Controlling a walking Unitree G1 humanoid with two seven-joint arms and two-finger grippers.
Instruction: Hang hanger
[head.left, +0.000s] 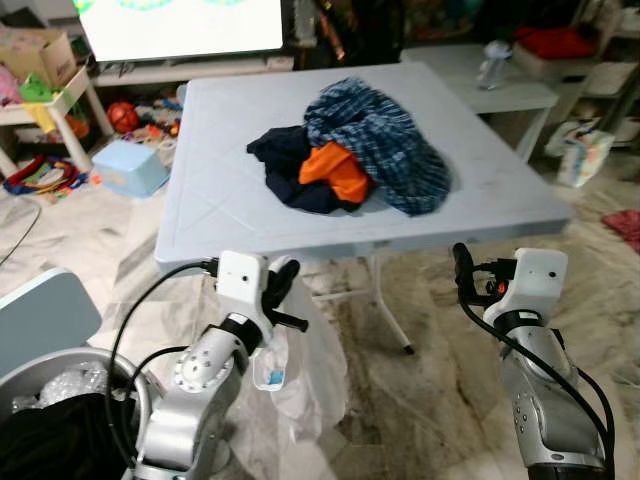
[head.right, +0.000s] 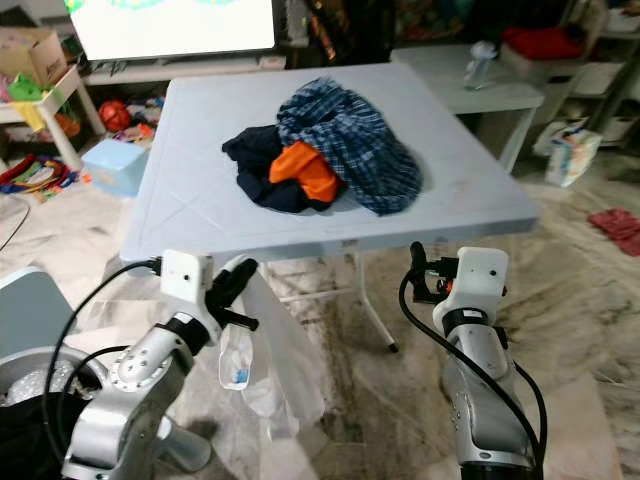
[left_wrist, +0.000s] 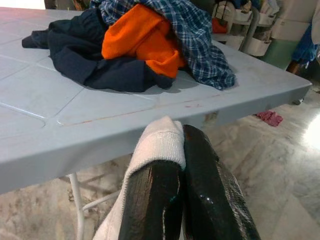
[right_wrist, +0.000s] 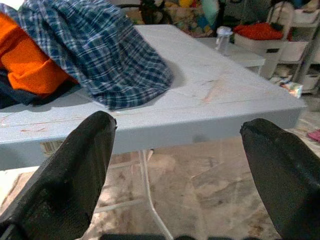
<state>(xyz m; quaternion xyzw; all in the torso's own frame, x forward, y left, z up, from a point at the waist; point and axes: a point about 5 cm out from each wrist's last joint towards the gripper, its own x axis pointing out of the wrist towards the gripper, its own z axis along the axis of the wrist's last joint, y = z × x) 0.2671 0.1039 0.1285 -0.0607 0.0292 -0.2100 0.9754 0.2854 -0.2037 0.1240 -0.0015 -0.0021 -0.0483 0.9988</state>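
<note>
Pinching white garment (head.left: 300, 370) in left hand (head.left: 280, 290) at 7 o'clock below surface (head.left: 220, 190); right hand (right_wrist: 175, 165) spreading wide, empty; hanging looking undone.

Left arm raised, elbow bent, wrist level with the table edge. Left gripper (head.left: 283, 290) has its black fingers (left_wrist: 197, 190) pressed together, pinching white fabric between them. Right arm raised likewise, forearm near upright. Right gripper (right_wrist: 180, 170) points forward, fingers (right_wrist: 75, 170) spread wide apart, nothing between them.
</note>
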